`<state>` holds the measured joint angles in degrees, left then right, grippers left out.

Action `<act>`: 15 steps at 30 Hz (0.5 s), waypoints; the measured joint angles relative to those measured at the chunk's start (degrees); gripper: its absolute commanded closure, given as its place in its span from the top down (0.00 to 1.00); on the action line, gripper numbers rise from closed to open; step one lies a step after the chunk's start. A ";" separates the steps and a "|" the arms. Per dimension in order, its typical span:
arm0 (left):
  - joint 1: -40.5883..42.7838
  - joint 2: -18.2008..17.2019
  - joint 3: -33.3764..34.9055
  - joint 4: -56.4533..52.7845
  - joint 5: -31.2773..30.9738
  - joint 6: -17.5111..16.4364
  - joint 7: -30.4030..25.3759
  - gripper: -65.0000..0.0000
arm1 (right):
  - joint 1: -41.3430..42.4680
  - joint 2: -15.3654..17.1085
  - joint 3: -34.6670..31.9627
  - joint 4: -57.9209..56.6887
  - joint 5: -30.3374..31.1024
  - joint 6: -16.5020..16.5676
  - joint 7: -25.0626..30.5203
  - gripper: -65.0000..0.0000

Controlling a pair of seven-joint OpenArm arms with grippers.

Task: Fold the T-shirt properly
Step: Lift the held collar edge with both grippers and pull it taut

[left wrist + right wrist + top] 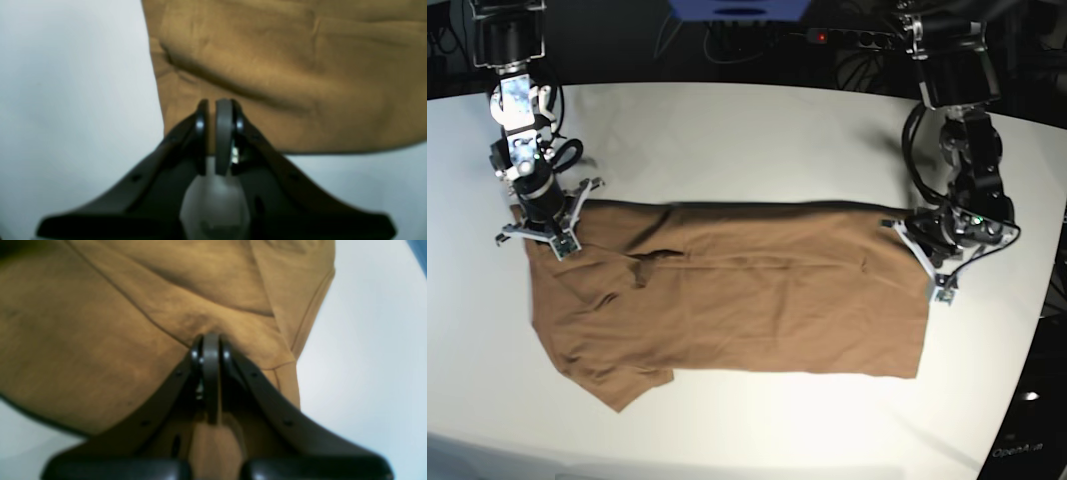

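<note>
While the T-shirt lies spread across the white table, collar end toward my right arm and hem toward my left, both my grippers sit at its far edge. My right gripper is clenched on a pinch of tan cloth beside a sleeve seam; fabric bunches at the tips. My left gripper is clenched too, its tips over the hem corner, though I cannot tell whether cloth is caught between them.
</note>
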<state>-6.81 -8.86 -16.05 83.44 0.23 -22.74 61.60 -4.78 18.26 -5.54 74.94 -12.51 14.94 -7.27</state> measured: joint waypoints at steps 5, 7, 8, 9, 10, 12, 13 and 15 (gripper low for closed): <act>-0.11 -0.33 2.93 -3.93 0.04 0.04 -2.03 0.06 | 0.00 0.00 0.02 -0.11 -0.02 -0.11 0.04 0.01; -0.44 -0.46 3.58 -4.76 0.02 0.24 -2.49 0.06 | -0.11 0.00 0.04 -0.13 0.00 -0.13 0.07 0.01; -0.66 -0.46 3.58 -5.16 0.00 0.24 -2.58 0.06 | -0.26 0.00 0.07 -0.11 0.00 -0.15 0.26 0.01; -0.72 -0.50 3.58 -5.49 -0.04 0.22 -2.73 0.06 | -0.39 0.00 0.11 -0.11 0.00 -0.33 0.26 0.01; -0.76 -0.55 3.58 -5.70 -0.22 0.20 -2.80 0.06 | -0.83 0.00 0.20 -0.04 0.00 -0.37 0.26 0.01; -0.63 -0.85 3.58 -5.77 -0.48 0.00 -3.17 0.06 | -2.27 0.00 0.24 0.55 0.04 -0.70 1.18 0.01; -0.61 -0.83 3.58 -5.77 -0.46 0.00 -3.28 0.06 | -3.02 0.00 0.28 0.57 0.20 -1.36 2.08 0.01; -0.11 -1.20 3.87 -5.77 -0.42 0.00 -4.04 0.06 | -3.41 0.00 0.33 0.59 0.42 -1.42 2.10 0.01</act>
<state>-6.92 -10.07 -12.19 77.67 -0.19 -22.74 57.56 -8.19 18.26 -5.21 75.53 -12.10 13.52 -5.17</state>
